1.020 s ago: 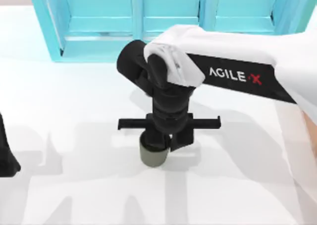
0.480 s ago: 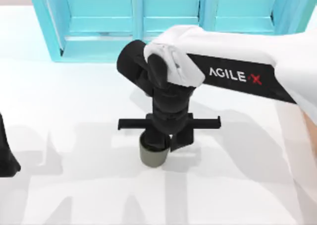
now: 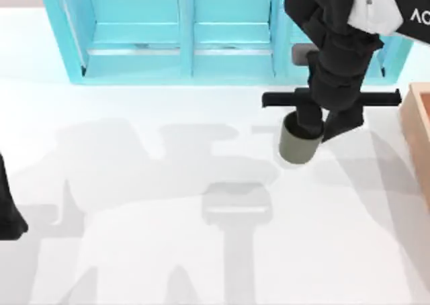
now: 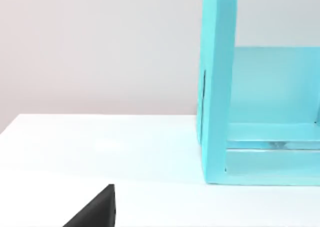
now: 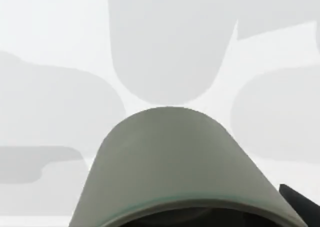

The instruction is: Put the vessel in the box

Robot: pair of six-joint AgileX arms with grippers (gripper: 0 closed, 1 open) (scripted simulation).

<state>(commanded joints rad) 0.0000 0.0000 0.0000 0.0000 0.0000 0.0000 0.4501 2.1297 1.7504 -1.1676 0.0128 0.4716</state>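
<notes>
The vessel [image 3: 296, 146], a small olive-grey cup, hangs above the table at the right rear, tilted a little. My right gripper [image 3: 321, 129] is shut on its rim from above. In the right wrist view the vessel's wall [image 5: 170, 162] shows close up over the white table, with a dark fingertip [image 5: 300, 202] beside it. The box [image 3: 418, 127], tan-orange with thick walls, shows at the right edge of the table, just right of the held vessel. My left arm [image 3: 8, 211] is parked at the left edge.
A big turquoise shelf unit [image 3: 181, 29] stands along the back of the table, close behind the right arm; its end panel [image 4: 217, 87] shows in the left wrist view. Open white table [image 3: 168, 238] spreads across the middle and front.
My right gripper has lifted the vessel off the table's middle and carried it to the right and back, close to the box. The left arm has not moved.
</notes>
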